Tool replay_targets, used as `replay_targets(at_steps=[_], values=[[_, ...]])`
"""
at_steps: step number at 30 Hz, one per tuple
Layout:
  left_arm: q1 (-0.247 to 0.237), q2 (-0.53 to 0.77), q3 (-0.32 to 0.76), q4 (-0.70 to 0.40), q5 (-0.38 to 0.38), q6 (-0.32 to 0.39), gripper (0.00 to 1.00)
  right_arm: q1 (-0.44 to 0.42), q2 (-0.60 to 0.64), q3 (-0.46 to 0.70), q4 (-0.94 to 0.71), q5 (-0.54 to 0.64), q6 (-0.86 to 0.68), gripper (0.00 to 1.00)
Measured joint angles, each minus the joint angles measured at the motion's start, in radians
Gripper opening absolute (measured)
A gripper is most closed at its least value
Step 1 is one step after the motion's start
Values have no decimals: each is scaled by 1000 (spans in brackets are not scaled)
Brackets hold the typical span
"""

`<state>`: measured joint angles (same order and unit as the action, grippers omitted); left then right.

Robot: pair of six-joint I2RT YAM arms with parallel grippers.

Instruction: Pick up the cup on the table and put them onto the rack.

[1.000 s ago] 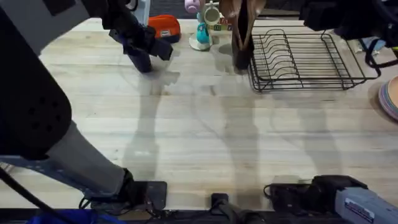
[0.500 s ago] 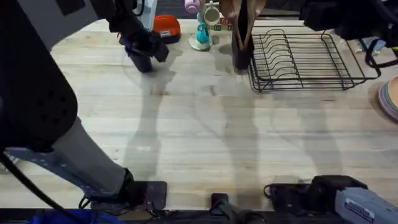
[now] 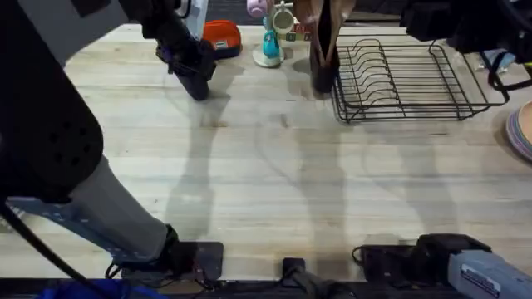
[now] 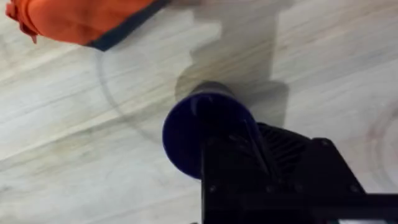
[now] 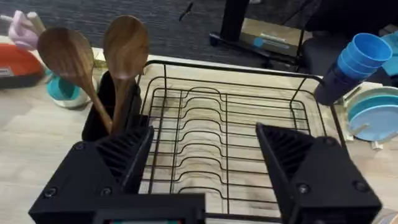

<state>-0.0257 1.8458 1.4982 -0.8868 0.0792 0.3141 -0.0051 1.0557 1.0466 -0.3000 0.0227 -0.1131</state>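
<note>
Left gripper [image 3: 197, 68] is down on the navy cup [image 4: 200, 134] at the tabletop's [image 3: 274, 174] far left, one finger inside the rim, apparently clamped on its wall. Right gripper [image 5: 202, 158] hangs wide open, empty, over the wire rack [image 5: 217, 140]. Next: a clean lift, then carry it across to that rack.
</note>
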Motion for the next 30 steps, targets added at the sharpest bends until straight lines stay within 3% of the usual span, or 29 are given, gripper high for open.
replay_targets(at_steps=[6,10,19,30], values=[[-24,1,130,-106,0,-16,40,0,0,0,8,0,-28,996],[-89,1,255,-168,0,-19,39,-2,-6,0,7,0,-54,996],[-322,1,485,-292,1,-23,39,-90,-100,0,-31,0,-19,996],[-574,1,564,-296,3,-23,39,-169,-173,0,-153,0,28,996]])
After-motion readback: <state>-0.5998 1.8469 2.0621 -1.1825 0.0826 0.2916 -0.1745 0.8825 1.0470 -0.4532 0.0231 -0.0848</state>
